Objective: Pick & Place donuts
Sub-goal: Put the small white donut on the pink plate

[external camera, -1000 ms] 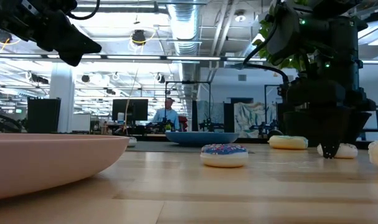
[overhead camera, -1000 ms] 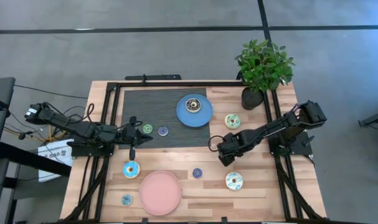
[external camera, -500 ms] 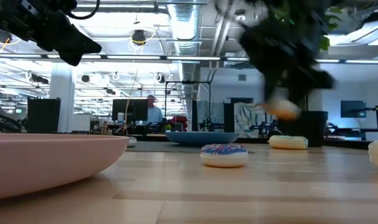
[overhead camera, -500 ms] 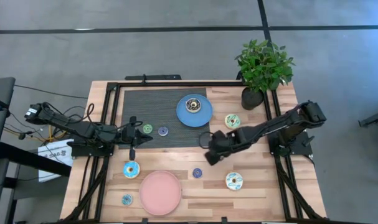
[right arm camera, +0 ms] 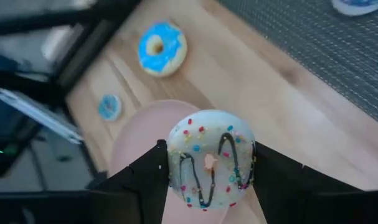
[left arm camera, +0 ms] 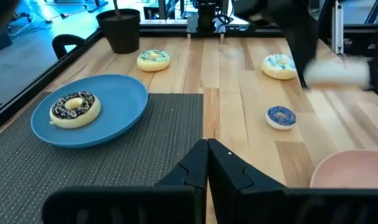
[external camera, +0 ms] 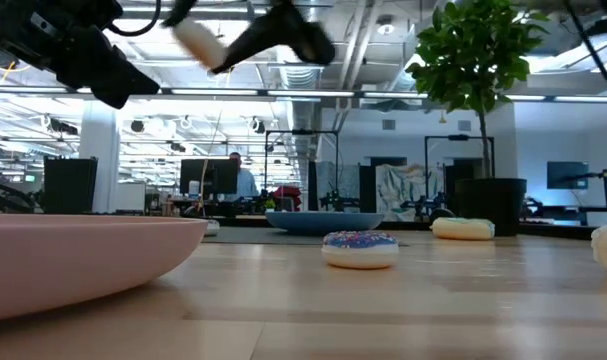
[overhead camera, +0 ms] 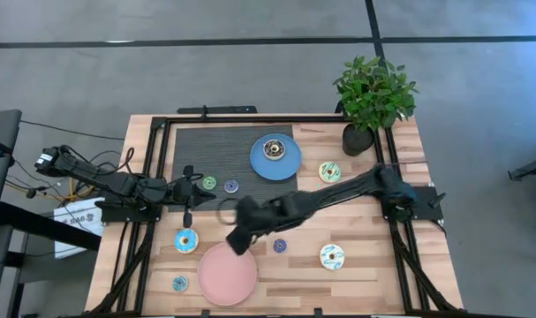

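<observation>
The right gripper [right arm camera: 208, 171] is clamping a sprinkled white donut [right arm camera: 210, 157], hiding the pink plate [right arm camera: 139, 134] beneath it. The left gripper [left arm camera: 207, 163] is waiting, fingers closed, empty.

Looked straight down from overhead in the high view, taking in the whole bench [overhead camera: 356, 265] and grey floor around it. Sat at bench-top level in the low view, very close behind the pink plate [external camera: 83, 255], facing level across into the room. Faced forward over the blue plate [left arm camera: 114, 112] toward the potted plant [left arm camera: 121, 28] in the left wrist view. Pointed steeply down, close above the pink plate [right arm camera: 136, 143], in the right wrist view. Shared across all four: that pink plate [overhead camera: 226, 274]. Shared by left wrist and low: the small blue donut [left arm camera: 281, 117].
</observation>
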